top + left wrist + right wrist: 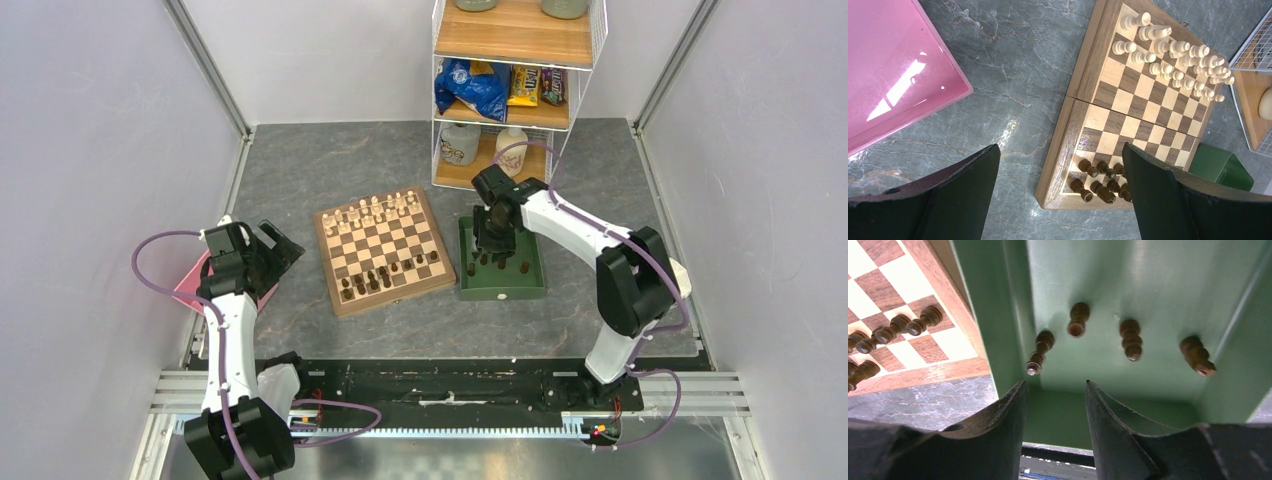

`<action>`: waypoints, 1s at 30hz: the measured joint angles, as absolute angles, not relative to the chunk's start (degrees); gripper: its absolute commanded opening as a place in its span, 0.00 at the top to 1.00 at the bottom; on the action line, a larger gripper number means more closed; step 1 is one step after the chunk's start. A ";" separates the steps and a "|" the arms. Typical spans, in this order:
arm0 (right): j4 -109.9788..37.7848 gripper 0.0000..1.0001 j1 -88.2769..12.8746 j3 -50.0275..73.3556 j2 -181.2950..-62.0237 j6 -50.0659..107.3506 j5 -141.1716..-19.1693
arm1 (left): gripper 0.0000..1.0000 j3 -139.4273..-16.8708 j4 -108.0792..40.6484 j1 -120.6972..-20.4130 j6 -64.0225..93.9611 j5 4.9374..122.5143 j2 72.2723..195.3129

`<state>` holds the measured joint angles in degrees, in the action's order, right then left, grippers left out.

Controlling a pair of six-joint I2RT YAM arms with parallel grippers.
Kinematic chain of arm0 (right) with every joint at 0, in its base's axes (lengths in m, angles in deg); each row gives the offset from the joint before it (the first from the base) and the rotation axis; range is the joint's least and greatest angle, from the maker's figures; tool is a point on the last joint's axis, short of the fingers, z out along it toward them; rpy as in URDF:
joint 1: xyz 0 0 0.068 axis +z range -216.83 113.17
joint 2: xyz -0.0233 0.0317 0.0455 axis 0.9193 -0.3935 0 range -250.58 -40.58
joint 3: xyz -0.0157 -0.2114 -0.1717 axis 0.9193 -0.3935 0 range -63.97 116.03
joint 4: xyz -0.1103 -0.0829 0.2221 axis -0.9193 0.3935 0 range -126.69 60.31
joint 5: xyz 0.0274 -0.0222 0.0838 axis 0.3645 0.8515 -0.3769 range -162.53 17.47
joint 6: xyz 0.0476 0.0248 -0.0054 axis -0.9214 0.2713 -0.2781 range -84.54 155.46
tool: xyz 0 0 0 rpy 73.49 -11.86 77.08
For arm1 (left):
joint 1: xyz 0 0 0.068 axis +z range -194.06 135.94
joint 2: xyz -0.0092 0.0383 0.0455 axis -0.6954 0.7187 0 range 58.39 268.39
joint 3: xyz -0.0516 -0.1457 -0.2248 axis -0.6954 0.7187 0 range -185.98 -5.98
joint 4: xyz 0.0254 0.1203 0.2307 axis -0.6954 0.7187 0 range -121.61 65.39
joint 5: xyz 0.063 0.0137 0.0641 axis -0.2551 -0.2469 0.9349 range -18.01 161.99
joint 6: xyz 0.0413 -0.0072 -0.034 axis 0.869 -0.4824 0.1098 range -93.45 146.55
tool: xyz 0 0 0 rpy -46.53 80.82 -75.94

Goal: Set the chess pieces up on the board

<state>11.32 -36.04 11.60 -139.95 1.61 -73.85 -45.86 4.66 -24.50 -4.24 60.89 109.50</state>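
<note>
The board [328, 262] lies mid-table with several dark chess pieces [385, 275] on its near rows, also visible from the left wrist [1098, 185]. More dark chess pieces [1131, 339] lie in the green tray [998, 315], to the right of the board [943, 372]. My right gripper [1055, 385] hovers over the tray's left middle part, jaws partly apart, nothing between them; the closest piece [1040, 347] lies just beyond its left fingertip. My left gripper [1060, 150] hangs wide open and empty left of the board [1083, 60].
A pink tray [195, 280] sits under the left arm at the table's left edge. Pale chessmen [375, 212] fill the board's far rows. A wire shelf [515, 90] with snack bags and bottles stands behind the green tray.
</note>
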 measured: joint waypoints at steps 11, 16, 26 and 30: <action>10.66 0.51 -32.00 13.76 -144.19 1.59 -74.07 | 0.01 -45.86 4.66 -24.50 -4.24 60.89 109.78; 10.49 0.56 -31.19 13.96 -145.61 1.59 -73.81 | 0.01 -45.86 4.66 -24.50 -4.24 60.89 109.78; 10.49 0.63 -30.56 14.70 -146.97 2.05 -72.02 | 0.01 -45.86 4.66 -24.50 -4.24 60.89 109.78; 10.42 0.65 -30.56 14.73 -147.62 2.09 -71.38 | 0.01 -45.86 4.66 -24.50 -4.24 60.89 109.78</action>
